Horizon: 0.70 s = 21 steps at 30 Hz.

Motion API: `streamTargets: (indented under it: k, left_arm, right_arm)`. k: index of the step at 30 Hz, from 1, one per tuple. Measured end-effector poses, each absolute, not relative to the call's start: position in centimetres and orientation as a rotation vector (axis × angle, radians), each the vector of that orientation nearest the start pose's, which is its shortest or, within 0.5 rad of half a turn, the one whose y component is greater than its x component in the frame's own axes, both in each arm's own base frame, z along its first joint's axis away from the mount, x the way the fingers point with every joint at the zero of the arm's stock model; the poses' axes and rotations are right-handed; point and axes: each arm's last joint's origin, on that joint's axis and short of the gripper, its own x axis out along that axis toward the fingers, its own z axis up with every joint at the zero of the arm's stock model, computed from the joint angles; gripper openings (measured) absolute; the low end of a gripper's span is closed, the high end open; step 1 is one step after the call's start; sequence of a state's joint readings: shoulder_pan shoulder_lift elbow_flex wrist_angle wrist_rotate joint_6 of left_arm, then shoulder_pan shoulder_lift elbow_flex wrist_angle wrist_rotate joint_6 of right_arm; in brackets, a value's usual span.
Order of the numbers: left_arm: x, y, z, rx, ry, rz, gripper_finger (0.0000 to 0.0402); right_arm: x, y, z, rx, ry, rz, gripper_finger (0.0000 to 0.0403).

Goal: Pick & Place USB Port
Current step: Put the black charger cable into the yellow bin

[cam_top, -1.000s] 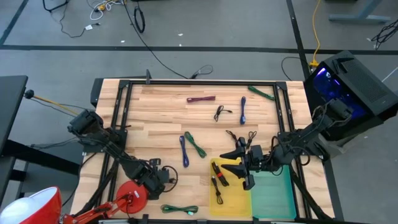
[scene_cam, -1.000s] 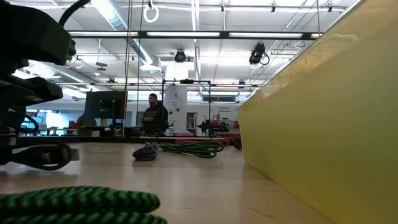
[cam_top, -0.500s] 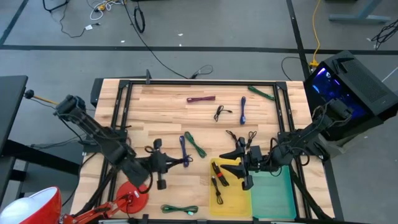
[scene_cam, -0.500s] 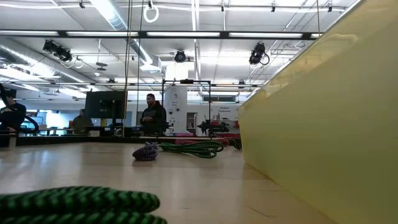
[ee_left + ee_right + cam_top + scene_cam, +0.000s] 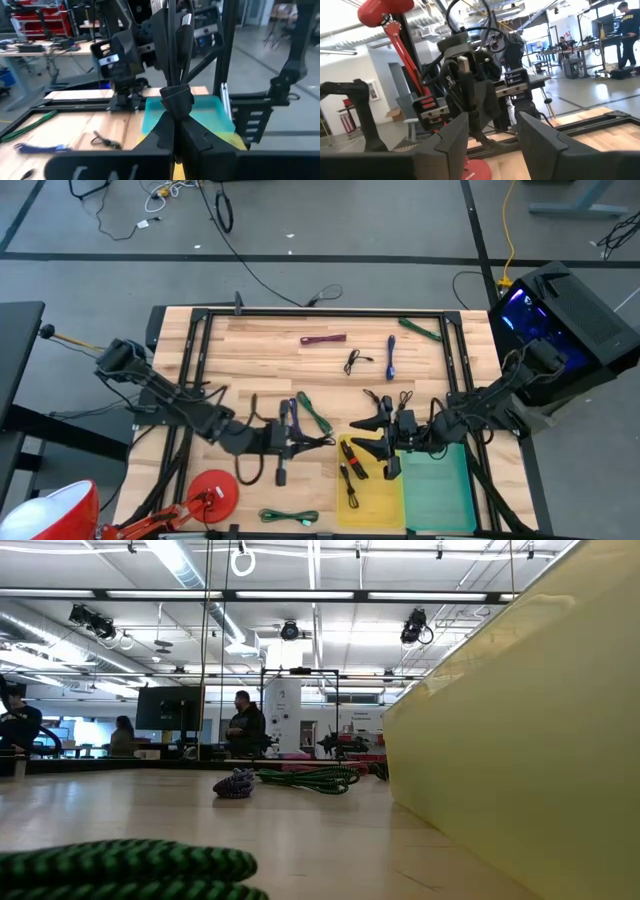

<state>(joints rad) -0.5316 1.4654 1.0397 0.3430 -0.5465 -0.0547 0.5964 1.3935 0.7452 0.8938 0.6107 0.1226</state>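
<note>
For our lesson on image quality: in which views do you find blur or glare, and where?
Low view: the green cable up close is soft, ceiling lights glare. Left wrist view: blurred in the background, the left gripper fairly sharp. Right wrist view: bright background washes out behind the right gripper.

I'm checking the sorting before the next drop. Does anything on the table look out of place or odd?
Nothing looks damaged or spilled. Loose cables lie scattered over the table, two black ones already in the yellow bin; the green bin looks empty. The left gripper carries a black cable toward the bins, opposite the open right gripper.
</note>
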Motion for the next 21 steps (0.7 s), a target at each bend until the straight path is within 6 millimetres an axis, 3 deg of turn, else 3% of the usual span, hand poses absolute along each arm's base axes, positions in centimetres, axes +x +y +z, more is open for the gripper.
streamTargets:
  k: [12, 21]
  left_arm:
    - [33.7, -12.9, 29.8, -0.12, -0.069, -0.097, 0.0008]
    - [34.8, -12.7, 28.6, -0.15, -0.084, -0.117, 0.0008]
  right_arm:
    - [25.6, 14.8, 28.4, 0.256, -0.2, -0.017, 0.0171]
    - [25.8, 14.5, 28.3, 0.25, -0.195, -0.028, 0.0171]
